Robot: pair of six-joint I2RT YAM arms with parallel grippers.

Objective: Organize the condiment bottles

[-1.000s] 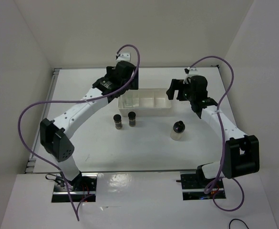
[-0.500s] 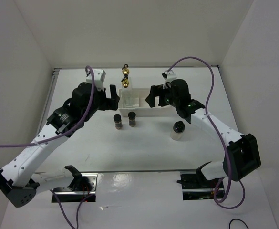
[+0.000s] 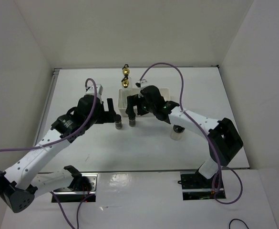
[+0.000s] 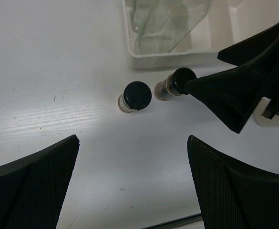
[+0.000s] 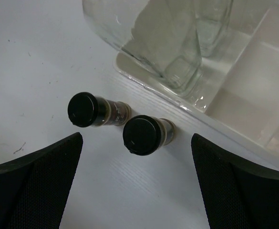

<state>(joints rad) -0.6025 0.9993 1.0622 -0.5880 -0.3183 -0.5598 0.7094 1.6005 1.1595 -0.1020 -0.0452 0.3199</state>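
Two small dark black-capped jars [image 3: 118,123] [image 3: 132,121] stand side by side just in front of the white tray [image 3: 164,91]. Two tall clear bottles with gold tops [image 3: 125,82] stand in the tray's left compartment. A squat pale black-capped jar [image 3: 177,132] stands alone to the right. My left gripper [image 3: 111,110] is open and empty, above and left of the dark jars [image 4: 137,95] [image 4: 175,85]. My right gripper [image 3: 134,106] is open and empty, hovering over the jars [image 5: 89,109] [image 5: 144,135], with the glass bottles [image 5: 177,47] behind them.
The tray [image 5: 234,129] has empty divided compartments to the right of the bottles. One right finger [image 4: 234,90] reaches into the left wrist view close to the right-hand dark jar. White walls enclose the table on three sides.
The left arm has swung from over the tray forward to the left of the dark jars, uncovering the gold-topped bottles. The right arm has moved left across the tray to above the dark jars.
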